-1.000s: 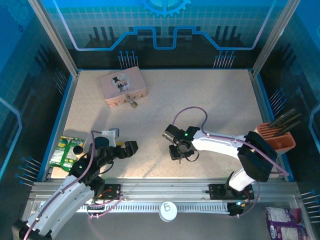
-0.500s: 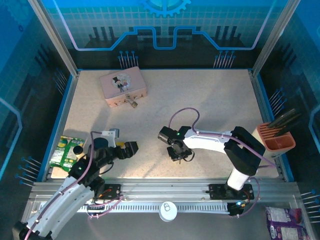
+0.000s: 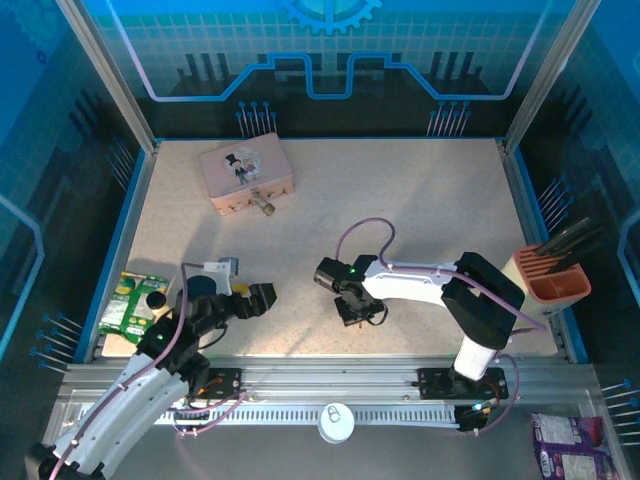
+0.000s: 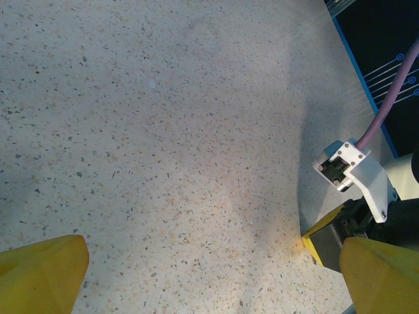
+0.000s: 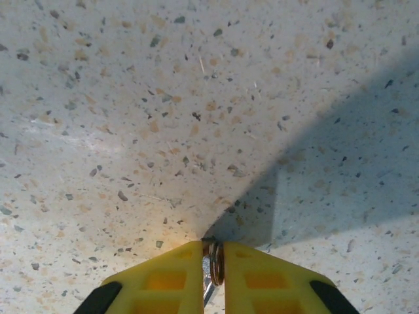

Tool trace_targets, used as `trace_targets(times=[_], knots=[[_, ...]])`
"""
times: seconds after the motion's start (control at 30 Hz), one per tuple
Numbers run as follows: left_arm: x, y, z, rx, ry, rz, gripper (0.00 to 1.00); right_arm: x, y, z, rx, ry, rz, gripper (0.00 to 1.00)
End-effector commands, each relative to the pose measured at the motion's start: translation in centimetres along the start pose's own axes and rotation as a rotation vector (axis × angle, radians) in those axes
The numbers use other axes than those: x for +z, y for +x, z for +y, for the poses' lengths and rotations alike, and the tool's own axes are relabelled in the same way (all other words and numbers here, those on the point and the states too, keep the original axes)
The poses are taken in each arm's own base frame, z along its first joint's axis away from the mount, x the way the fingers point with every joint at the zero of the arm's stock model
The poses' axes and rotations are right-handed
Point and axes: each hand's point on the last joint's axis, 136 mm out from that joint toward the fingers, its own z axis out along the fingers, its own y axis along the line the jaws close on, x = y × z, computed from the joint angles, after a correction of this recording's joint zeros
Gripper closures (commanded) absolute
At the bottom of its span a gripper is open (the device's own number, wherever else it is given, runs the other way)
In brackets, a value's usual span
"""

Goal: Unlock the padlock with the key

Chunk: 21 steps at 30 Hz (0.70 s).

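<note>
1 speckled tabletop (image 3: 420, 190), blue walls (image 3: 320, 50), right pincer (image 5: 212, 251) pinching key (image 5: 209, 288)

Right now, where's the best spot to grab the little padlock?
Probably the brass body of the padlock, not its shackle, which seems hooked into the front clasp of the pink tin. The body sticks out toward the near edge, so come down from above on that side and pinch across its width.

Pink tin (image 3: 247, 172), green packet (image 3: 133, 303), orange knife holder (image 3: 558, 283), white disc (image 3: 336, 422)
</note>
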Motion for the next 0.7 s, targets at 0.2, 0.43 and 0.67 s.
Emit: trace_targets(times=[0.2,0.43,0.67], knots=[[1.3,-0.2,-1.3,0.032,0.048,0.04,0.01,-3.2,-1.1,-0.2,0.072,-0.073,-0.148,0.99],[2.6,-0.5,-4.2,0.09,0.132,0.085,0.01,-7.5,-2.7,-0.8,0.243,-0.296,-0.334,1.0],[2.7,-0.6,-8.4,0.235,0.222,0.075,0.05,-14.0,-4.4,-2.4,0.452,-0.565,-0.571,1.0]])
